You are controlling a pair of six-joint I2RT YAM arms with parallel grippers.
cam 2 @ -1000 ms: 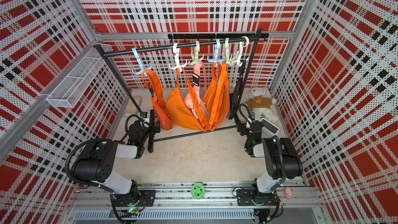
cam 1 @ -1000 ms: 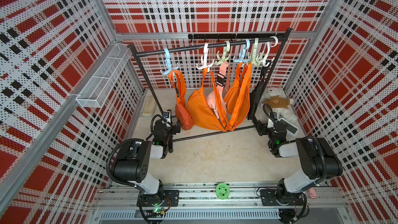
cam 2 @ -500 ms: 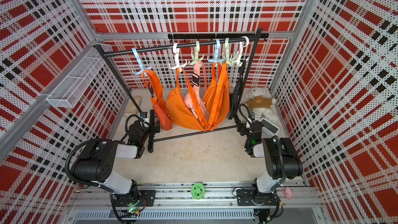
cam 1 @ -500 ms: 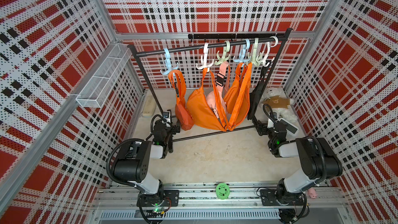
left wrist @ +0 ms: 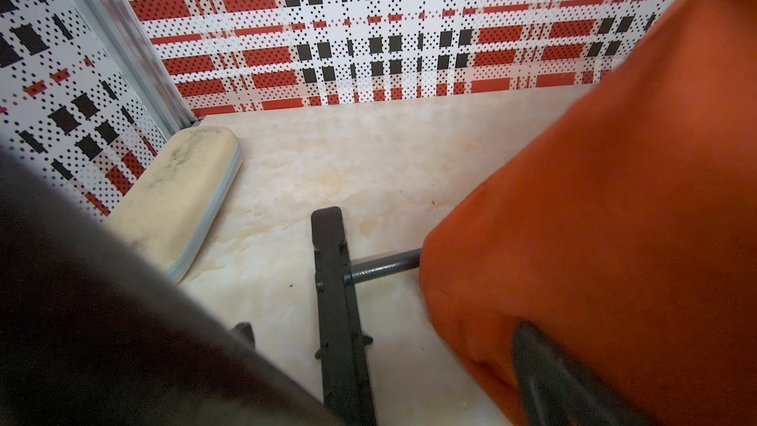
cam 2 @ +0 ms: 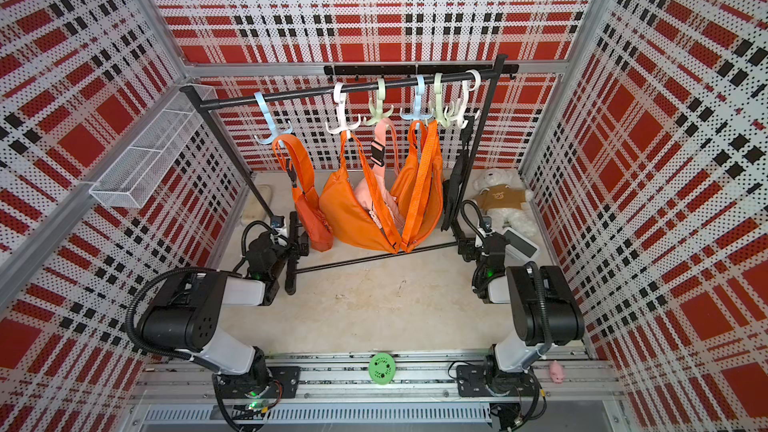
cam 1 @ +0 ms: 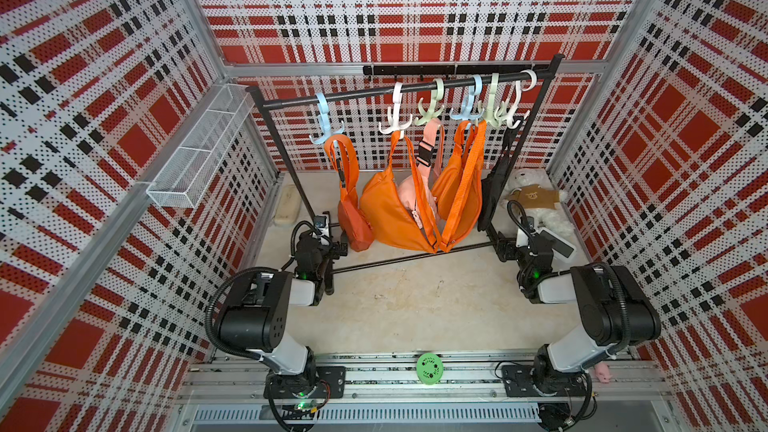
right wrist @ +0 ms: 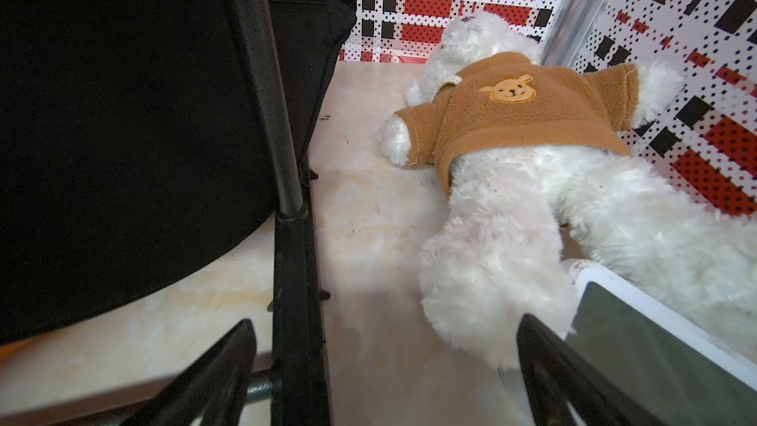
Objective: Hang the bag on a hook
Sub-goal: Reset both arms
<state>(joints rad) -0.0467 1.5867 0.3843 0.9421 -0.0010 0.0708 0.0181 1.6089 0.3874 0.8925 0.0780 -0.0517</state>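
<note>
Bag (cam 1: pixel 386 214), big and orange, hangs from a hook (cam 1: pixel 397 124) at the middle of the rack (cam 1: pixel 365 95) among smaller orange, pink and black ones; none lies on the floor (cam 1: pixel 415 305), so the job looks done. Left gripper (left wrist: pixel 387 336) and right gripper (right wrist: pixel 387 323) sit low, spread wide, empty.

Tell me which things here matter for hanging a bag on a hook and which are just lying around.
Job: orange bags, pink bag, black bag, hooks, rack rail.
Not needed: teddy bear, green disc, pink pig toy, cream pad, white device, wire basket.
</note>
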